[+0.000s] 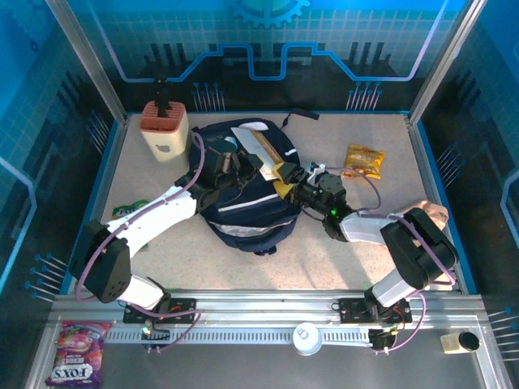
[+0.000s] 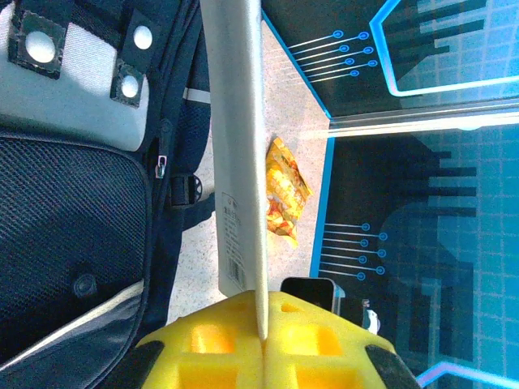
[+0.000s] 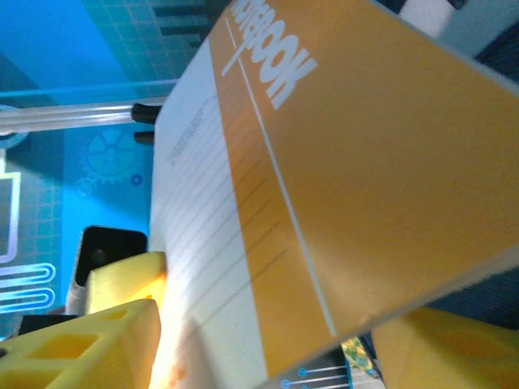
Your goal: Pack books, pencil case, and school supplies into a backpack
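The navy backpack (image 1: pixel 243 203) lies in the middle of the table. A thin notebook (image 1: pixel 261 146) with a white and orange cover rests tilted over its top end. My left gripper (image 1: pixel 229 164) is shut on the notebook's thin edge. In the left wrist view its yellow fingers (image 2: pixel 211 348) pinch the white notebook (image 2: pixel 235 146), beside the backpack (image 2: pixel 73 203). My right gripper (image 1: pixel 284 178) is at the notebook's right corner. There the notebook (image 3: pixel 324 162) spans the gap between the spread yellow fingers (image 3: pixel 122 324), and the right gripper (image 3: pixel 276 316) is open around it.
A beige holder with a terracotta top (image 1: pixel 165 128) stands at the back left. A yellow-orange snack packet (image 1: pixel 362 160) lies right of the backpack, a green one (image 1: pixel 130 211) by the left arm. A purple packet (image 1: pixel 77 356) sits off the table, front left.
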You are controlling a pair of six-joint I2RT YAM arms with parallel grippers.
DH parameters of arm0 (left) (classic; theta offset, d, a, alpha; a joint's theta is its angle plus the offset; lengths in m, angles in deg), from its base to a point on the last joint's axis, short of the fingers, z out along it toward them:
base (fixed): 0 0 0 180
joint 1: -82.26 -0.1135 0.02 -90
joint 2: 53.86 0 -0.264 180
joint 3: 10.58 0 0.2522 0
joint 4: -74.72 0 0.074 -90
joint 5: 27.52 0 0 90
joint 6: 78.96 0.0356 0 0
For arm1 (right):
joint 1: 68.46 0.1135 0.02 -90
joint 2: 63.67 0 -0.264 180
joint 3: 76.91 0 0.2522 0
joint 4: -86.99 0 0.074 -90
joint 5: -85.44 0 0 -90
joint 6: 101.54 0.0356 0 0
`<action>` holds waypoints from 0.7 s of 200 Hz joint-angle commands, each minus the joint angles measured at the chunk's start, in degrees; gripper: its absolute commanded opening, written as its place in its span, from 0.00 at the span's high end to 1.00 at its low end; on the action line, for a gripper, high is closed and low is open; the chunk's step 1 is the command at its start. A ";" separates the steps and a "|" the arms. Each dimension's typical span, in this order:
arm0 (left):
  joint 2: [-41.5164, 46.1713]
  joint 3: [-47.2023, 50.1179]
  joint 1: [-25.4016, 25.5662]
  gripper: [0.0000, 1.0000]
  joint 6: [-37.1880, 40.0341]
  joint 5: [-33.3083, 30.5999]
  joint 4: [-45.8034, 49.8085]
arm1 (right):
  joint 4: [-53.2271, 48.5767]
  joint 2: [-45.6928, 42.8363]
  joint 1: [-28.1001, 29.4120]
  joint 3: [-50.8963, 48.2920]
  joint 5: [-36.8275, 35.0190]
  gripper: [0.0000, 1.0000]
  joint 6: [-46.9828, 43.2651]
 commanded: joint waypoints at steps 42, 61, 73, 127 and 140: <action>1.63 1.47 -0.43 0.98 -0.83 -0.41 -0.95 | 1.02 0.57 -1.21 2.86 -0.74 0.57 -2.06; 1.76 1.25 -0.45 0.90 0.44 -0.25 -0.09 | -1.23 -0.46 -1.88 2.88 -0.32 0.74 -3.15; 1.81 0.87 -0.49 0.83 1.62 -0.05 1.06 | -2.90 -1.38 -2.40 3.15 0.48 0.87 -4.49; 3.09 -0.37 -0.68 0.32 15.48 -2.61 9.44 | -12.89 -10.46 -6.86 1.18 1.13 1.00 -13.29; 3.60 -0.55 -0.66 0.22 20.58 -3.67 11.56 | -16.79 -13.68 -8.66 0.65 1.32 1.00 -15.72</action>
